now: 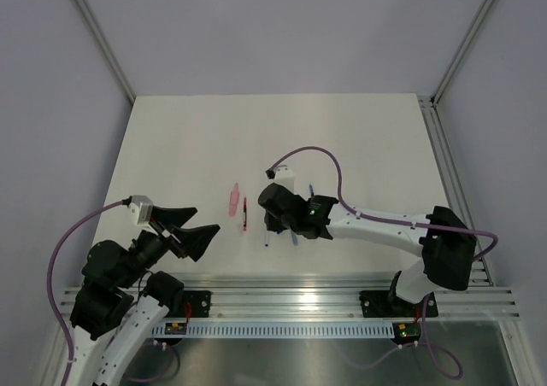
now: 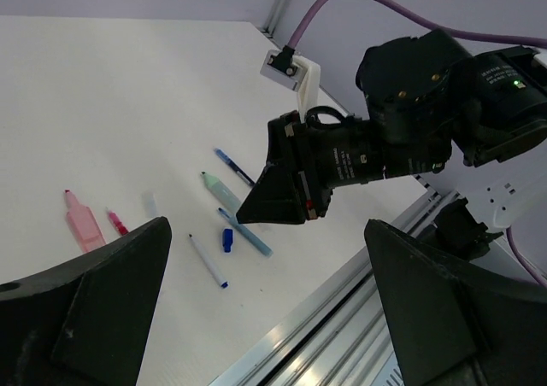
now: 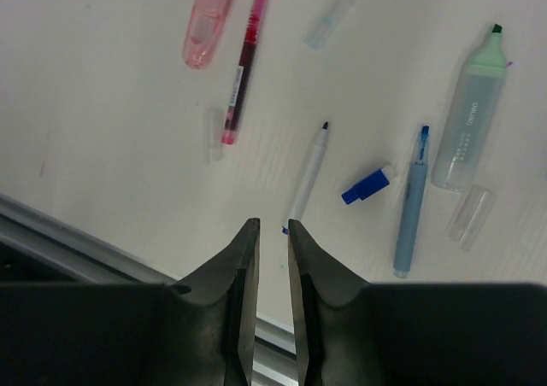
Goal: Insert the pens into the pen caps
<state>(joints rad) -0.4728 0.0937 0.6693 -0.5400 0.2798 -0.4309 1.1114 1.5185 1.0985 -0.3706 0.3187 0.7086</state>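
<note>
Pens lie flat on the desk (image 3: 102, 104), before the right gripper (image 3: 272, 232). In the right wrist view the white pen (image 3: 308, 177) is set with its long axis running up and slightly right, its dark tip pointed away from the gripper and its rear end just beside the fingertips. The translucent red pen (image 3: 244, 70) is laid almost parallel further left, and the pale blue pen (image 3: 413, 202) to the right, tips likewise away. A short dark blue cap (image 3: 367, 185) is seen between the white and blue pens. The right gripper is nearly closed, its narrow gap empty. The left gripper (image 1: 208, 218), well apart, is spread wide and holds nothing.
</note>
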